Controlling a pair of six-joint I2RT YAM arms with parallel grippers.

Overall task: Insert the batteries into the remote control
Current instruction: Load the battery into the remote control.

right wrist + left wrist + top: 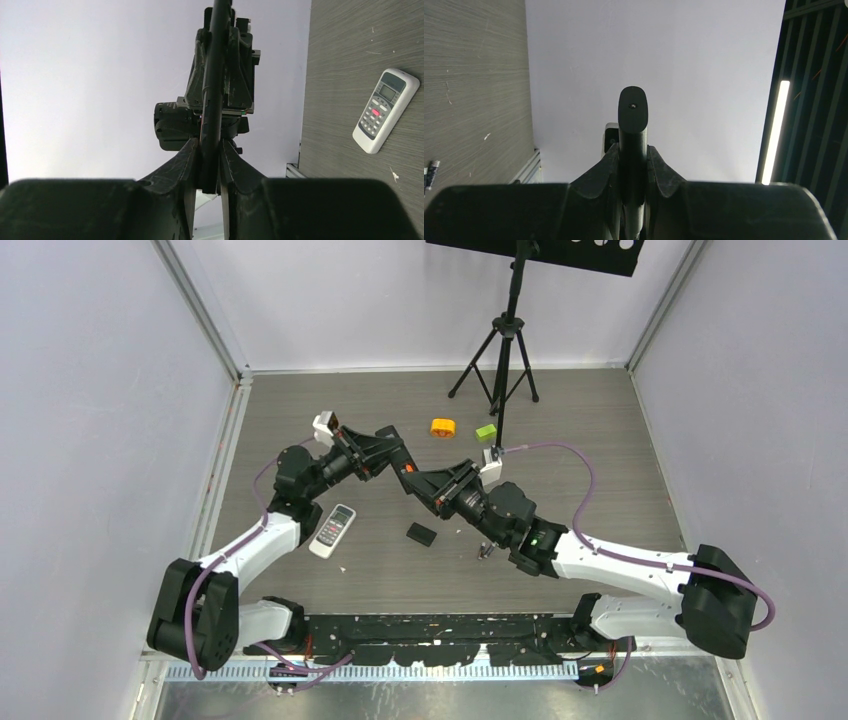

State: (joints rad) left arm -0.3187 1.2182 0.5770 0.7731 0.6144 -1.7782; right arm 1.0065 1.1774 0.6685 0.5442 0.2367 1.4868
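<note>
The batteries point(485, 551) are seen as a few tiny dark sticks lying on the surface point(600, 440), tucked against the right arm's wrist. One more, orange, is loaded already. A white remote point(332, 530) lies face up near the left arm, untouched. A small black plate point(421, 534), possibly a battery lid, lies between remote and batteries.

Above them, a thin black slab point(214, 100) is held in mid-air. Its broad back is shown from above, with the battery bay: it is the remote being loaded. The left pincer point(632, 150) is clamped together on one end of it. The right pincer point(210, 150) is closed in on the other end, both fingers seemingly at the battery bay.

The right pincer is judged to be working a battery into its bay. Next, the right pincer must go on loading batteries while the left keeps hold of the slab. Both arms are stretched forward and bent inward, their wrists meeting nose to nose over the middle of the surface.
</note>
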